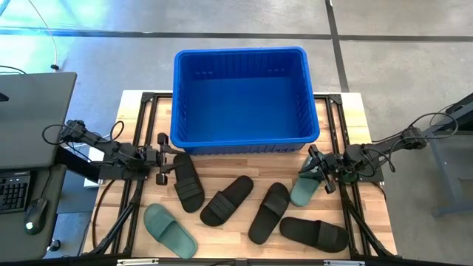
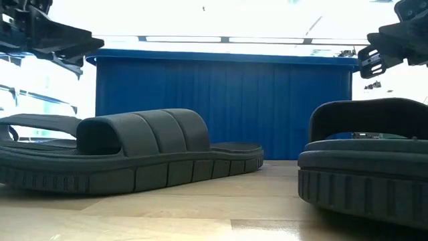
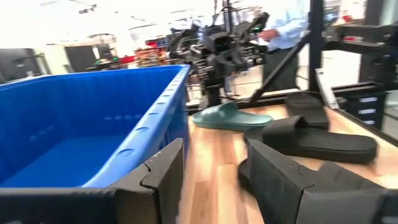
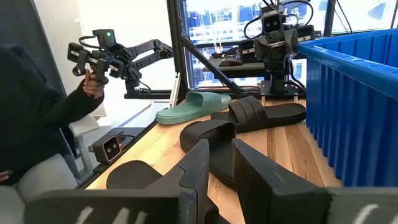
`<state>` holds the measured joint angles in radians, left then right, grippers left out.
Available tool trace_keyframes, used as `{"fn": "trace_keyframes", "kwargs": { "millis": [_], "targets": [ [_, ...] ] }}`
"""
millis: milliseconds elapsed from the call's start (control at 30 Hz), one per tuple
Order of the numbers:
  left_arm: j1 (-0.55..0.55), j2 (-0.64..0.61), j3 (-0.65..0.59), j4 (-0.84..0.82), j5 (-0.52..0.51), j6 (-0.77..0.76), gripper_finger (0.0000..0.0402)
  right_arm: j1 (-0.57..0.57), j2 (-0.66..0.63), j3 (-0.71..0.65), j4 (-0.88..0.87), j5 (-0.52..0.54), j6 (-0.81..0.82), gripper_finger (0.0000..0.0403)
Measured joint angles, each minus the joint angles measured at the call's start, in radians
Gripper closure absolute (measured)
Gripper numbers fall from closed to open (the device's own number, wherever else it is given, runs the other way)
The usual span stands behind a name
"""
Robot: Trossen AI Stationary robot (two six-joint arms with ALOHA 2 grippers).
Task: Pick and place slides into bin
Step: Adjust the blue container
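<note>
The blue bin (image 1: 244, 96) stands at the far middle of the table and holds nothing that shows. Six slides lie on the wood in front of it, soles down: four black (image 1: 188, 181) (image 1: 227, 199) (image 1: 270, 212) (image 1: 314, 233) and two green (image 1: 168, 230) (image 1: 303, 188). My left gripper (image 1: 162, 158) is open and empty by the bin's near left corner, beside the leftmost black slide (image 3: 336, 180). My right gripper (image 1: 314, 170) is nearly shut and empty by the bin's near right corner, over the right green slide (image 3: 230, 117), which its own wrist view does not show.
A dark frame with rails (image 1: 140, 111) runs round the table's sides. A keyboard and mouse (image 1: 15, 196) sit on a desk to the left. A person's hand holds a controller (image 4: 93, 59) beyond the near edge; another person (image 3: 286, 31) stands beyond the right arm.
</note>
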<state>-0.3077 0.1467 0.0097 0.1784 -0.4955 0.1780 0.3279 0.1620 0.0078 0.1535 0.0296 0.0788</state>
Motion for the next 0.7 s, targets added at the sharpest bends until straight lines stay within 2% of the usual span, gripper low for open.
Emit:
{"fn": "trace_keyframes", "kwargs": {
  "millis": [167,400,533,700],
  "targets": [
    [0.000,0.000,0.000,-0.020,-0.013,-0.010,0.0240,0.000,0.000,0.000,0.000,0.000,0.000,0.0339],
    [0.000,0.000,0.000,-0.031,-0.017,-0.101,0.0240,0.000,0.000,0.000,0.000,0.000,0.000,0.0340],
    [0.000,0.000,0.000,-0.031,-0.063,-0.118,0.0240,0.000,0.000,0.000,0.000,0.000,0.000,0.0339],
    [0.000,0.006,0.000,-0.033,-0.069,-0.130,0.0240,0.000,0.000,0.000,0.000,0.000,0.000,0.0341]
  ]
}}
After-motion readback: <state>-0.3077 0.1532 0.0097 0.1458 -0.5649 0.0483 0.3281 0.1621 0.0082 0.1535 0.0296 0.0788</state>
